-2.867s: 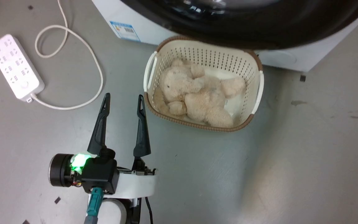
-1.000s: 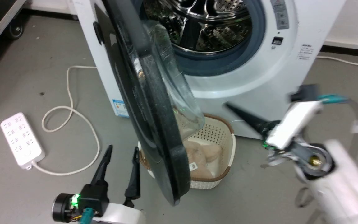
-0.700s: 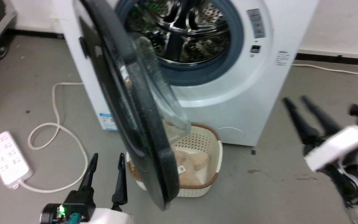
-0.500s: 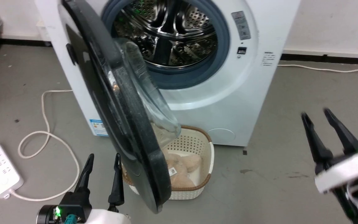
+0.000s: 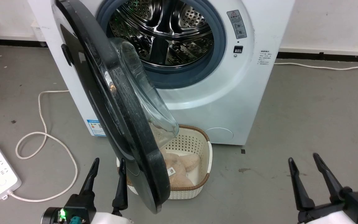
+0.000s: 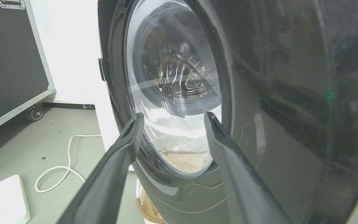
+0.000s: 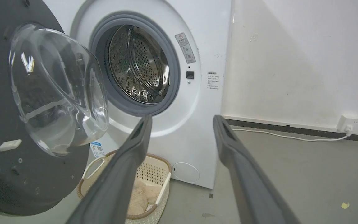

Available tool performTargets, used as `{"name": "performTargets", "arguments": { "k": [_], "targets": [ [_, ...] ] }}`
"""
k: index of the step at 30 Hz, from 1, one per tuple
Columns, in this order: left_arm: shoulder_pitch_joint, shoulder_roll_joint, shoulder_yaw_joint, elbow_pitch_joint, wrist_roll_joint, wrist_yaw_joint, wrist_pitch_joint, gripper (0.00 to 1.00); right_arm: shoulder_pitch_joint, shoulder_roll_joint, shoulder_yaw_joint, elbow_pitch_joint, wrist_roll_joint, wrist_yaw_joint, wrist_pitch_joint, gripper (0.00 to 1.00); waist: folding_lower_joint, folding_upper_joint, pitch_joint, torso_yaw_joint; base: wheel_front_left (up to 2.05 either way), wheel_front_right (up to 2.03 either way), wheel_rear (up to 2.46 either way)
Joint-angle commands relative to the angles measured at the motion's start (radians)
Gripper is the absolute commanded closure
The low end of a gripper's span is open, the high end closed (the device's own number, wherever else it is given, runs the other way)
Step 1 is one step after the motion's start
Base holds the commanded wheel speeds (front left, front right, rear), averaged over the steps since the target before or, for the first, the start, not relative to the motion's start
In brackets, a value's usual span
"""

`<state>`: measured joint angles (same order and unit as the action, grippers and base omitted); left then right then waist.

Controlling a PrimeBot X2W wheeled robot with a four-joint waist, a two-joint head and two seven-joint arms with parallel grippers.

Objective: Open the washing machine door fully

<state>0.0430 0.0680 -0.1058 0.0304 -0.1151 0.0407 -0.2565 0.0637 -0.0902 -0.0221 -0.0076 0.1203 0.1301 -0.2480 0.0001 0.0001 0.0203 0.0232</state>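
Half-swung out from the machine (image 5: 244, 93) above the basket (image 5: 191, 143), the washing machine door (image 5: 129, 124) looks heavy, rigid and slick (leave the glass dome (image 5: 148, 105) alone), so push on its thick black rim near the free edge; left gripper (image 5: 109, 159) and right gripper (image 5: 302, 156) both stand spread, empty.
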Motion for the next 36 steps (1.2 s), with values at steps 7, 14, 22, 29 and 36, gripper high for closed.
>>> {"name": "performTargets", "arguments": {
  "k": [7,14,22,29,36],
  "targets": [
    [0.02,-0.006,-0.002,0.005,0.018,0.001,-0.005,0.0,0.026,0.032,-0.029,-0.001,-0.002,0.001,-0.009,0.0,-0.0001,-0.0001,0.002,0.007,0.0,0.0,0.0],
    [0.016,-0.004,-0.001,0.012,0.027,-0.004,-0.005,1.0,0.017,0.038,-0.044,0.01,-0.013,0.001,-0.011,0.0,-0.0001,-0.0001,-0.005,0.007,0.0,0.0,0.0],
    [-0.002,-0.01,0.052,-0.106,0.002,0.034,-0.005,1.0,0.02,0.04,-0.045,0.01,-0.006,0.001,-0.012,0.0,-0.0001,-0.0001,-0.03,0.007,0.0,0.0,0.0],
    [-0.068,-0.016,0.102,-0.304,-0.036,0.087,-0.005,1.0,0.024,0.04,-0.038,0.021,0.008,0.001,-0.012,0.0,-0.0001,-0.0001,-0.046,0.013,0.0,0.0,0.0],
    [-0.19,-0.017,0.065,-0.478,-0.019,0.09,-0.005,1.0,0.025,0.04,-0.047,0.026,0.018,0.001,-0.012,0.0,-0.0001,-0.0001,-0.051,0.02,0.0,0.0,0.0]
  ]
}}
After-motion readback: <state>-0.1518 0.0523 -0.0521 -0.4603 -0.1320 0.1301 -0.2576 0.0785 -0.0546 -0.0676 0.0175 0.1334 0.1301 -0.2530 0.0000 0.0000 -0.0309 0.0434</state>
